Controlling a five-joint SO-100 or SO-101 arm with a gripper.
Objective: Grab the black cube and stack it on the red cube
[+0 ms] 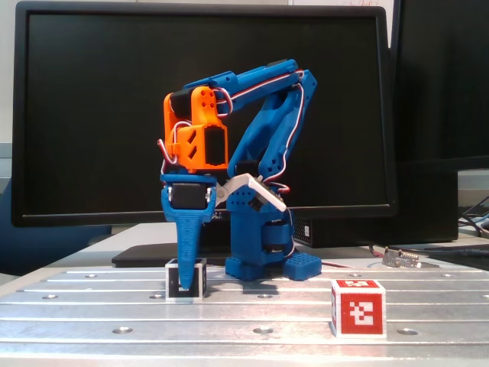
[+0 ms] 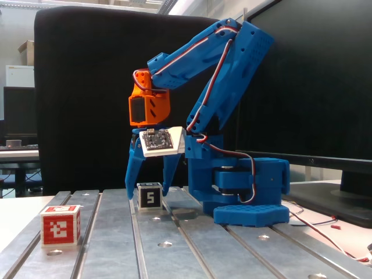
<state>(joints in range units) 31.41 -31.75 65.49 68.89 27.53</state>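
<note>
While lowered over the black cube (image 1: 186, 278) (image 2: 149, 197), the gripper (image 1: 187, 289) (image 2: 146, 189) points straight down, fingers spread apart, one to each side of the cube in a fixed view (image 2: 132, 174), with small gaps visible between the finger tips and the cube's sides, so not clamped. Seen end-on in a fixed view, the near finger (image 1: 187, 245) crosses the cube's front face and hides most of its white mark, tip reaching down close to the metal table (image 1: 252, 317) (image 2: 192, 244). Sits on the ribbed metal table just in front of the blue arm base (image 1: 260, 252) (image 2: 244, 195), the cube flat and upright, its white "5" mark showing in a fixed view. Rests well apart from it, nearer the camera in both fixed views, the red cube (image 1: 358, 307) (image 2: 60, 225): to the right in a fixed view, to the left in a fixed view, flat on the table with its white blocky mark facing the lens. Above the gripper, an orange wrist block (image 1: 197, 138) (image 2: 148, 106) and a small white circuit board (image 2: 160, 141) mounted at an angle. Behind the arm, a large dark monitor (image 1: 92, 115) filling the background.
</note>
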